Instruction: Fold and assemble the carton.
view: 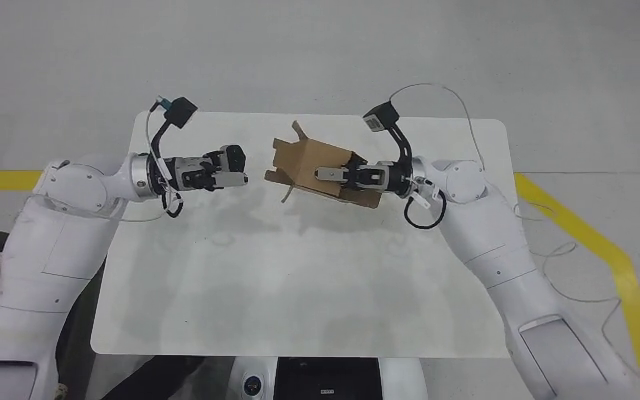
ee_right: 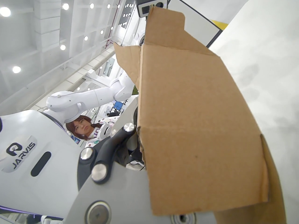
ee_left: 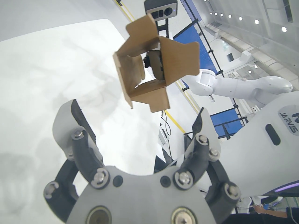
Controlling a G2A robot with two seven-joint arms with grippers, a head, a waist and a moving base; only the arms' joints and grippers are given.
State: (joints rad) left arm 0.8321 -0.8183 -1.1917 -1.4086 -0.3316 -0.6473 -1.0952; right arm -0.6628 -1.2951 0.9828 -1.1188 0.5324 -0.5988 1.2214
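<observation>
Top view is showing the right gripper [view: 335, 174] clamping one wall of the half-open carton [view: 308, 158], holding it above the table [view: 300, 290], while the left gripper [view: 241, 166] is hovering nearby, fingers spread.

A white table [view: 300, 300] with rounded corners stands on a pale grey floor [view: 300, 50]. Yellow tape [view: 15, 180] marks that floor at nine o'clock, and again at three o'clock.

Lighting: bright and even, from rows of ceiling spotlights [ee_right: 65, 6] overhead. Shadows: faint, soft grey patches on my white table [view: 300, 300]. Wrist views: straight lines bow near the edges.
</observation>
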